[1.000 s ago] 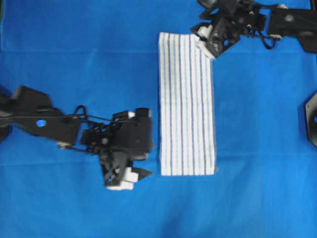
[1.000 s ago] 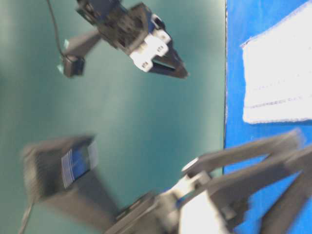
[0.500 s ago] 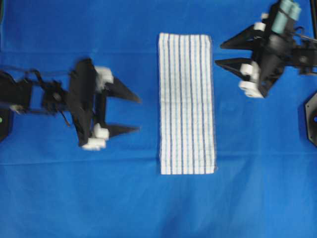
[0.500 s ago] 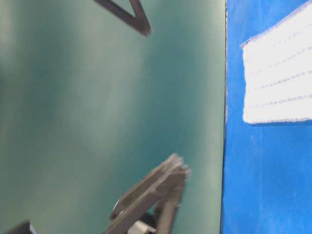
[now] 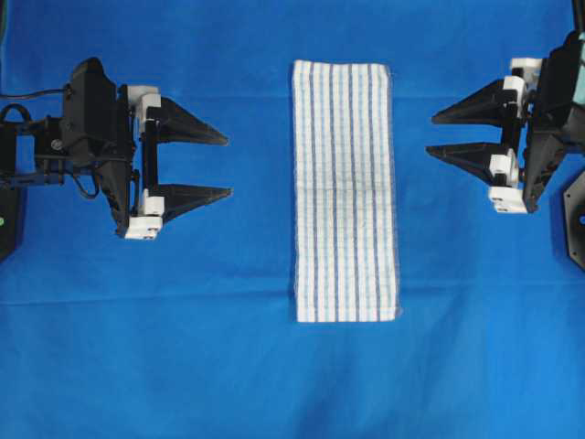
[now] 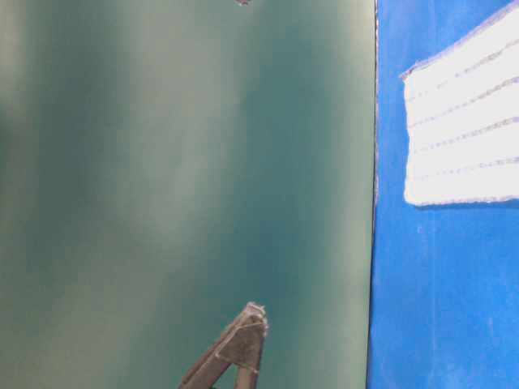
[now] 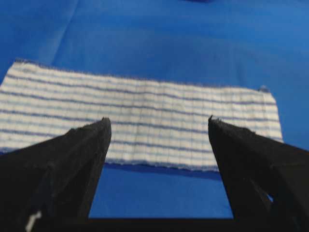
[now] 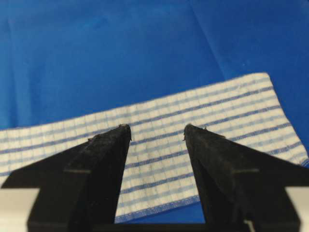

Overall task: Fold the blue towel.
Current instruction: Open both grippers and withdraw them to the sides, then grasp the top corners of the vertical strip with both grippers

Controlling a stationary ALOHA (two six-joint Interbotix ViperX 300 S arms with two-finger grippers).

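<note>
The left gripper (image 5: 226, 165) hangs to the left of the blue-striped towel (image 5: 345, 190), well apart from it, with its two black fingers spread wide and nothing between them; their tips point at the towel's long left edge. In the left wrist view the same fingers (image 7: 72, 159) overlap the towel's lower edge, but their bases run off the bottom of the picture and the towel's left end is cut by the frame. The right gripper (image 5: 430, 133) mirrors it to the right of the towel, likewise released and empty, its tips aimed at the upper half of the towel's right edge and clear of the cloth; the arm behind it is cropped at the right border of the overhead view. In the right wrist view its fingers (image 8: 104, 159) cover part of the towel (image 8: 159, 145), whose left end runs out of frame. The towel lies flat as a narrow upright strip, its thin dark-blue stripes running lengthwise, in the middle of the plain blue sheet (image 5: 274, 375) that covers the surface all round it. In the table-level view only a corner of the towel (image 6: 462, 138) shows at its right side on the blue sheet (image 6: 438, 308), most of the frame is a dull green backdrop (image 6: 162, 162), and one dark finger tip (image 6: 239, 348) pokes in at the bottom, too cut off to tell which arm it belongs to
</note>
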